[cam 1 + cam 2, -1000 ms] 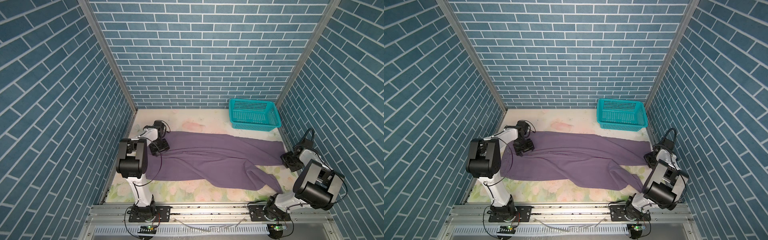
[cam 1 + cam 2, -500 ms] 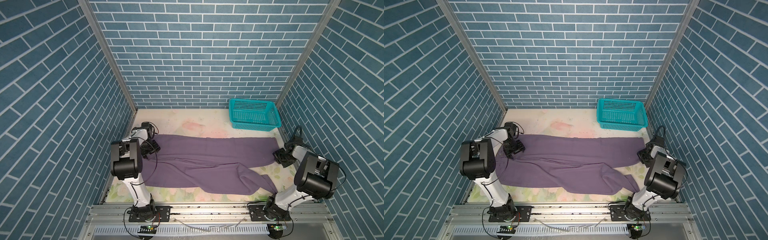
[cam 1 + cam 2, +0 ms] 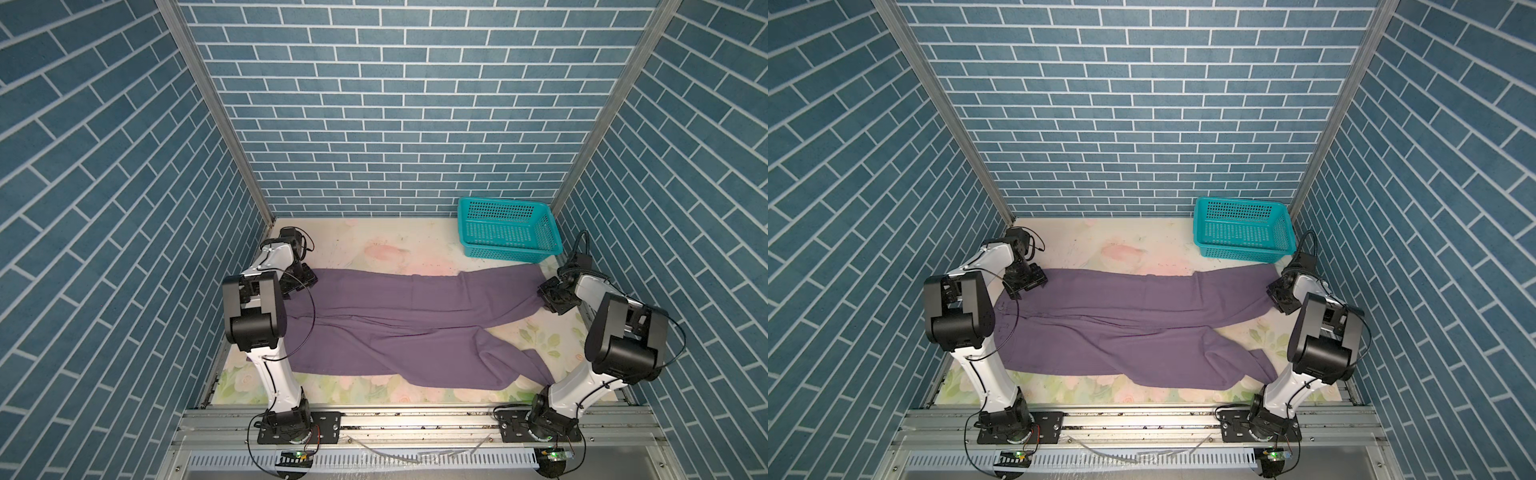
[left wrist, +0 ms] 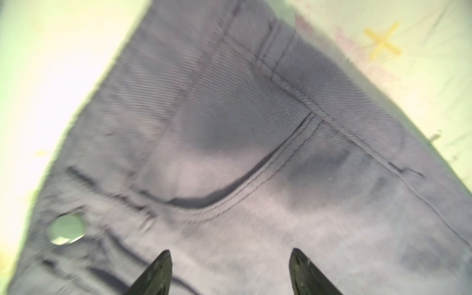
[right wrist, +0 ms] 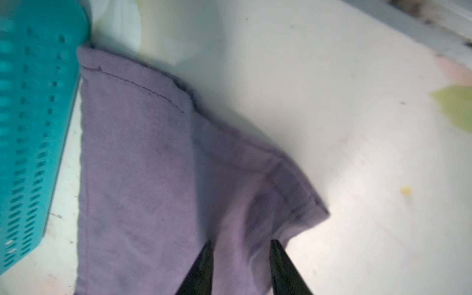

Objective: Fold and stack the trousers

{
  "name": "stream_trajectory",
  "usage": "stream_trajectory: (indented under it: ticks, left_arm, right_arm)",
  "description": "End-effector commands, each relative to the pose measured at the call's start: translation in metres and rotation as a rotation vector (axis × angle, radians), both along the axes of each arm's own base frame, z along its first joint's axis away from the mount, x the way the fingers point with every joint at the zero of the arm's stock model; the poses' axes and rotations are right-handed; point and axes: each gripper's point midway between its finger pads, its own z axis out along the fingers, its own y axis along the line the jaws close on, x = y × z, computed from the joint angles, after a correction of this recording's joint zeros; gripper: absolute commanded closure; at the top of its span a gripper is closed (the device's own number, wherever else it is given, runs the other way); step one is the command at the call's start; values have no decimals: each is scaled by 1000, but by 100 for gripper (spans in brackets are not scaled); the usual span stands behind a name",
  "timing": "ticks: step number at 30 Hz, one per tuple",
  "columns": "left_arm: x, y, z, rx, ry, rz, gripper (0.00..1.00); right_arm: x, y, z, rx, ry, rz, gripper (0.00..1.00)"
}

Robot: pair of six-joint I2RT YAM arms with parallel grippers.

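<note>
- The trousers (image 3: 395, 328) lie spread across the floral table (image 3: 374, 253) in both top views, waist to the left and legs running right.
- The far leg runs straight across to the right side. The near leg bends toward the front right corner and bunches up beside the right arm's base.
- The left gripper (image 3: 305, 282) is low over the waist end. Its wrist view shows the fingers (image 4: 158, 273) standing wide apart above the cloth, with nothing pinched between them.
- A curved pocket seam (image 4: 229, 184) and a pale round button (image 4: 67, 229) show plainly in that view, and the fabric lies flat on the table.
- The right gripper (image 3: 555, 297) sits at the far leg's hem. From its wrist camera the jaws are partway apart, and purple cloth shows through the gap rather than clamped in it.
- The hem there is rumpled, with one corner lifted a little off the table.
- The teal basket (image 3: 507, 237) stands at the back right, and the hem's other corner lies just beside its wall (image 5: 30, 115).
</note>
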Motion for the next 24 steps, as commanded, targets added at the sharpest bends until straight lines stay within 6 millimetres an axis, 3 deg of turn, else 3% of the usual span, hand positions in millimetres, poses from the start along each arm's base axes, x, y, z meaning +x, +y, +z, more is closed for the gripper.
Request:
stream_trajectory:
  ticks: [1,4,7,11,12,15,16,24]
  left_arm:
    - [-21,6,34,49,-29,5,26]
    - [-41,3,48,53,-70,13,26]
    - [-66,0,60,61,-116,19,25]
    - [-96,-7,60,45,-146,24,24]
    - [-102,-8,57,43,-145,28,24]
    - [-121,-11,51,36,-143,34,24]
    - [-126,-12,48,30,-142,34,24]
    - [-144,-12,17,-33,-136,86,23]
  right_arm:
    - [-37,-2,7,-67,75,22,46]
    - [-53,5,14,-74,71,52,26]
    - [-63,22,11,-16,79,107,27]
    - [-75,43,9,8,118,173,24]
    - [-78,46,9,-3,127,188,24]
    - [-88,60,1,-18,153,238,43]
    - [-92,66,-2,-20,164,256,45]
    - [-127,113,-12,-40,227,366,40]
